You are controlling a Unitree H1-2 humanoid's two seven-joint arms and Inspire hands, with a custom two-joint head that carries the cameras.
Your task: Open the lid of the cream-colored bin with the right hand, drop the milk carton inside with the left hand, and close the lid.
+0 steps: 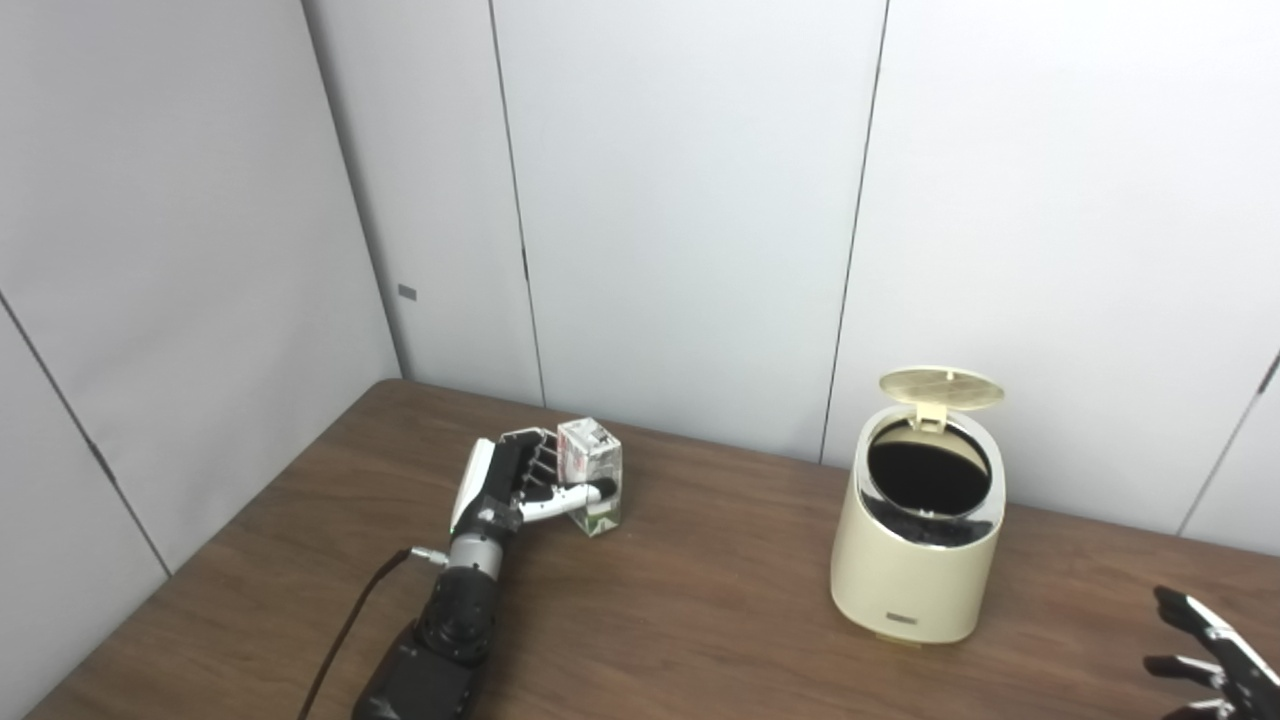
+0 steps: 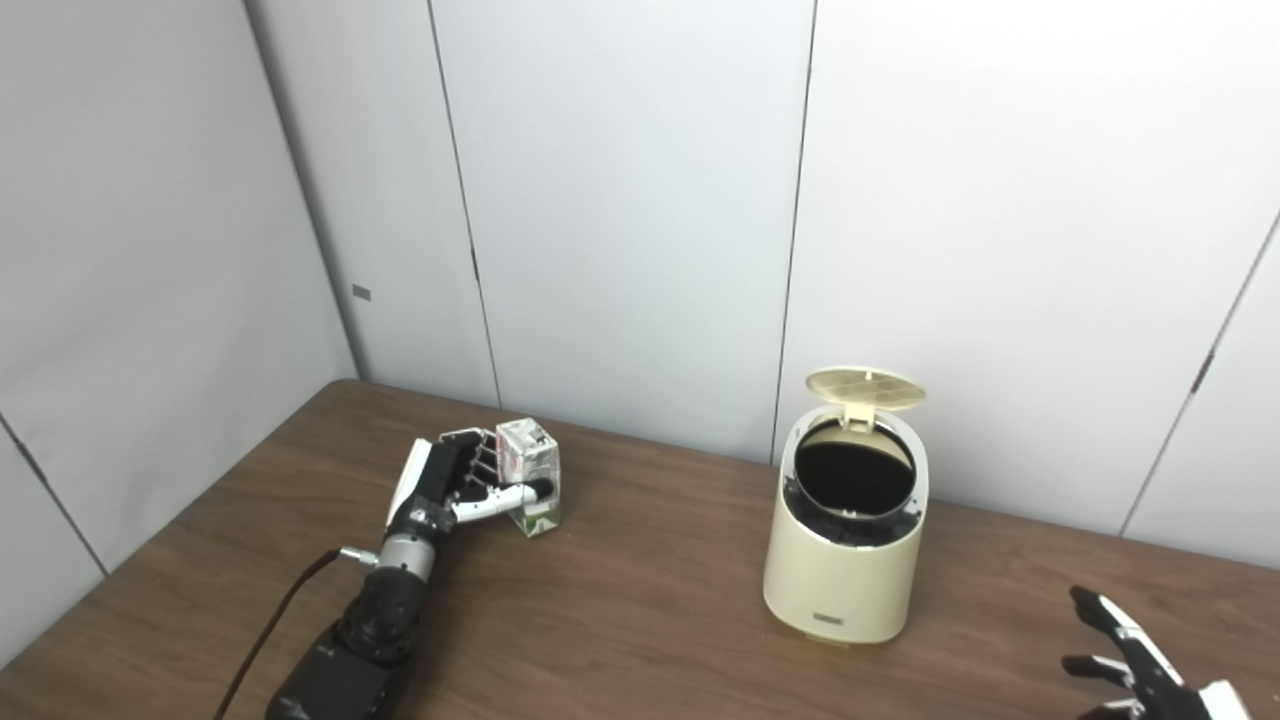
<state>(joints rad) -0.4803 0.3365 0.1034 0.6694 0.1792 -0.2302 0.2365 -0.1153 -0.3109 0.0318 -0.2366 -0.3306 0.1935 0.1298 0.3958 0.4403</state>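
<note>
the bin (image 1: 915, 555) stands on the right part of the table (image 1: 700, 620), its lid (image 1: 941, 389) tipped up at the back so the dark inside shows. the carton (image 1: 590, 475) is well to the left of it, tilted, its base at the tabletop, with the left hand (image 1: 520, 480) clamped on it: fingers on its far side, thumb across the front. the right hand (image 2: 1130, 655) sits low at the bottom right corner, near the bin but apart from it, fingers spread and holding nothing.
</note>
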